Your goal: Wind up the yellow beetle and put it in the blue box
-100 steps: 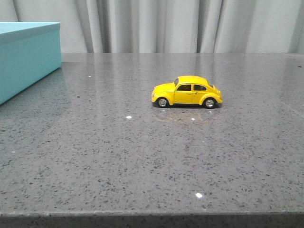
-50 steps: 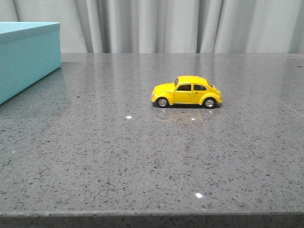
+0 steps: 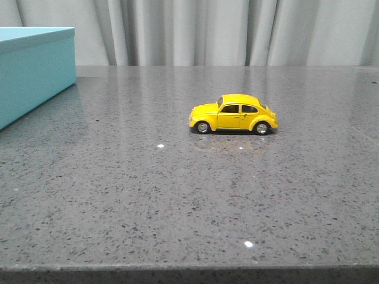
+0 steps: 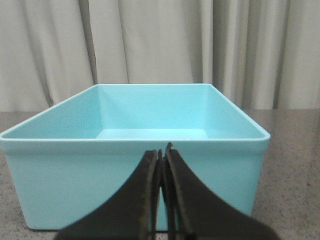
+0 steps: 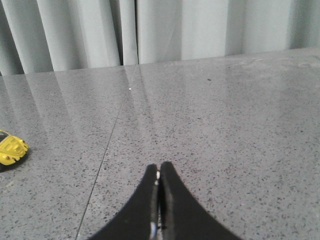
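Note:
The yellow beetle (image 3: 233, 114) stands on its wheels on the grey table, a little right of centre, its side to the front camera. Its end also shows at the edge of the right wrist view (image 5: 11, 149). The blue box (image 3: 32, 68) stands at the far left of the table. In the left wrist view the blue box (image 4: 132, 175) is open-topped and empty, straight ahead of my left gripper (image 4: 161, 151), which is shut and empty. My right gripper (image 5: 159, 168) is shut and empty over bare table, well apart from the beetle. Neither gripper shows in the front view.
The grey speckled table (image 3: 177, 195) runs from its front edge at the bottom of the front view back to a grey curtain (image 3: 225, 29). A thin seam line (image 5: 102, 160) crosses the tabletop in the right wrist view.

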### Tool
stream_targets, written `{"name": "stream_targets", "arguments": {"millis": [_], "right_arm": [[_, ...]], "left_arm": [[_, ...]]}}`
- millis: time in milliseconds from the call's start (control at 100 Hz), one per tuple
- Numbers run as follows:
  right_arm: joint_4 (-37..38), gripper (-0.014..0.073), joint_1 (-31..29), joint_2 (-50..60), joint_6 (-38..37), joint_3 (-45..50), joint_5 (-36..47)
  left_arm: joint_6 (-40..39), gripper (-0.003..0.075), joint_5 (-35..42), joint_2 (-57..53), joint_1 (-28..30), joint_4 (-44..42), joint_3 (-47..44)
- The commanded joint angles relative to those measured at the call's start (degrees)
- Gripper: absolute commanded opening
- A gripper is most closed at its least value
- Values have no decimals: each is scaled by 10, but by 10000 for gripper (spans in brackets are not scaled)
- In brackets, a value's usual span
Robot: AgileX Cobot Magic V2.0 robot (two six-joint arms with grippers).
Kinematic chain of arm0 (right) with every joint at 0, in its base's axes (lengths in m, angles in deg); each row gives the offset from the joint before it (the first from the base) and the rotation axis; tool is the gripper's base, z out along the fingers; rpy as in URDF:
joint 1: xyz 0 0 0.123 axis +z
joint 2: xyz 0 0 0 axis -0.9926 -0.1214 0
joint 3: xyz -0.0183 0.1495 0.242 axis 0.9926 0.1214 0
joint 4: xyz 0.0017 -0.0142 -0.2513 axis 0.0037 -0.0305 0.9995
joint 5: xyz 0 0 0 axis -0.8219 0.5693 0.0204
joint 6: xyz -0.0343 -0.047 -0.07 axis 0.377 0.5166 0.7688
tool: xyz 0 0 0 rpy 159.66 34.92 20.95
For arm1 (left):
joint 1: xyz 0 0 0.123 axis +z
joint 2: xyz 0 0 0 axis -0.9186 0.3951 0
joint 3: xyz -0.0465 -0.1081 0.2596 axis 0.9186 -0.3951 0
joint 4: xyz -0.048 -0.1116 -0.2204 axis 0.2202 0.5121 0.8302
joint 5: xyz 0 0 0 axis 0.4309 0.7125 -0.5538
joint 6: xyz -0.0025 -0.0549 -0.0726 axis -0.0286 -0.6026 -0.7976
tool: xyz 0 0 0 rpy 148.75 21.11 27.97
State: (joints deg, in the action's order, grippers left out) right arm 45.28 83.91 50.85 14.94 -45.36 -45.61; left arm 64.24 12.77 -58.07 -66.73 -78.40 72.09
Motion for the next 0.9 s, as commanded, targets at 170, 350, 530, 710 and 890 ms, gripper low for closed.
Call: {"name": "stream_targets", "arguments": {"millis": [170,350,530,710,890], "right_arm": [[-21,-61,-2,-17,1,-106,-70],[-21,107,-2,-68,1,-178,-154],[-21,196,-2,-123,2,-224,-189],[-21,196,-2,-182,8,-273,-219],[-21,218,-2,-254,12,-333,-272]], "left_arm": [[-4,-20,-54,48,-4,7,90],[-4,20,-58,101,-4,7,140],[-4,93,-93,156,-4,7,196],[-4,297,-108,210,-4,7,245],[-4,406,-108,254,-4,7,278]]}}
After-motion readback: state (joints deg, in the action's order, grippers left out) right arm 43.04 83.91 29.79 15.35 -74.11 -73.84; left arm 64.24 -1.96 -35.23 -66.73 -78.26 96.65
